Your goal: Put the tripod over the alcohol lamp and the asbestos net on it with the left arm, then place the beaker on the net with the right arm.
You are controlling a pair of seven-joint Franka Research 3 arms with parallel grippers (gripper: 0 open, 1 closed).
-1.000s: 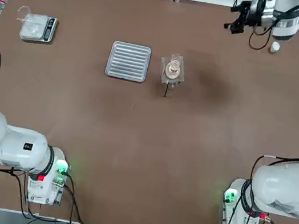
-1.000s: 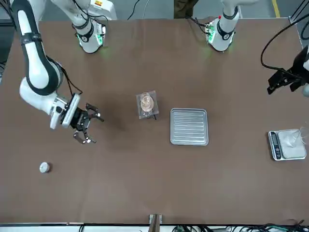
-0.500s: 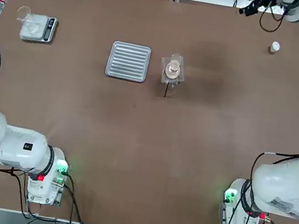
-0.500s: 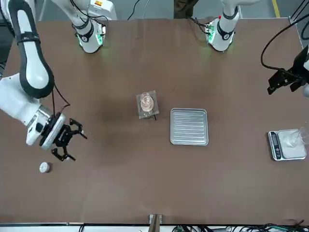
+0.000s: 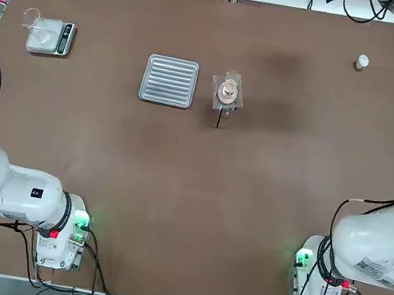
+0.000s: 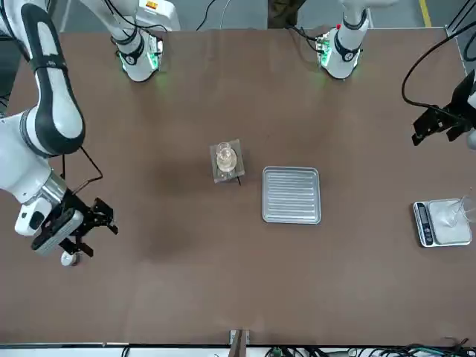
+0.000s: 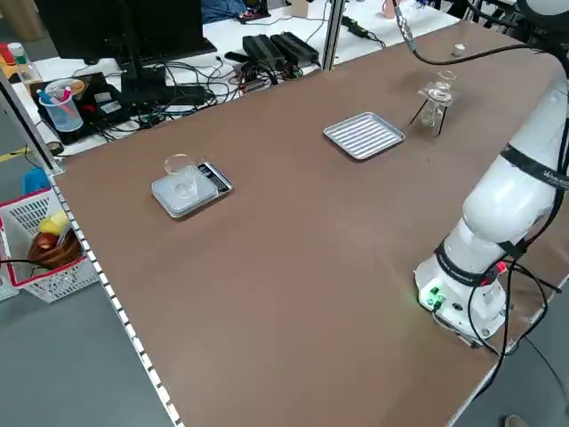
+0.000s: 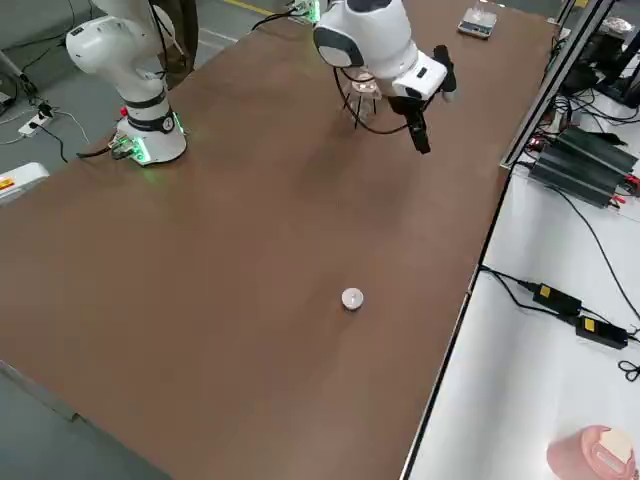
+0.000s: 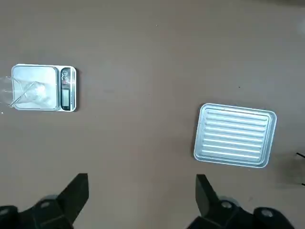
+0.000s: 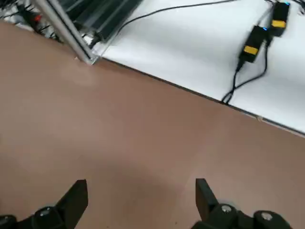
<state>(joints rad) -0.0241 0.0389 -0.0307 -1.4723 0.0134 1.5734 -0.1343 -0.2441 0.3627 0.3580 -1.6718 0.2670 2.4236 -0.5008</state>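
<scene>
Hanging high over the left edge of the bench [image 5: 174, 189], the left gripper [image 6: 435, 128] has its two black fingers [image 9: 76, 191] set wide apart with nothing between them. Its wrist camera looks straight down on the brown top.

Near the far left corner sits a small silver scale [image 5: 48, 37], and a clear glass cup [image 9: 21, 90] stands on its pan. Well to the right of it, towards the middle of the far half, lies a ribbed silver tray [image 5: 170, 80], flat and bare.

Just beside the tray's right edge stands the stack. The tripod [image 5: 219, 118] shows one thin black leg poking out towards the near side. The mesh square [image 5: 226, 101] lies across its ring, and the beaker [image 6: 225, 156] stands upright on the tan disc at the centre. The lamp cannot be made out under the mesh from above, and in the side views it is too small to tell.

Farther right, close to the far right corner, a small white cylinder [image 5: 362, 62] stands alone on the bench. The right gripper [image 6: 95, 236] is raised over that same corner, tilted, its fingers [image 10: 78, 191] spread and holding nothing. Its own camera takes in the far edge of the bench and a white surface beyond with black cables [image 10: 248, 52].
</scene>
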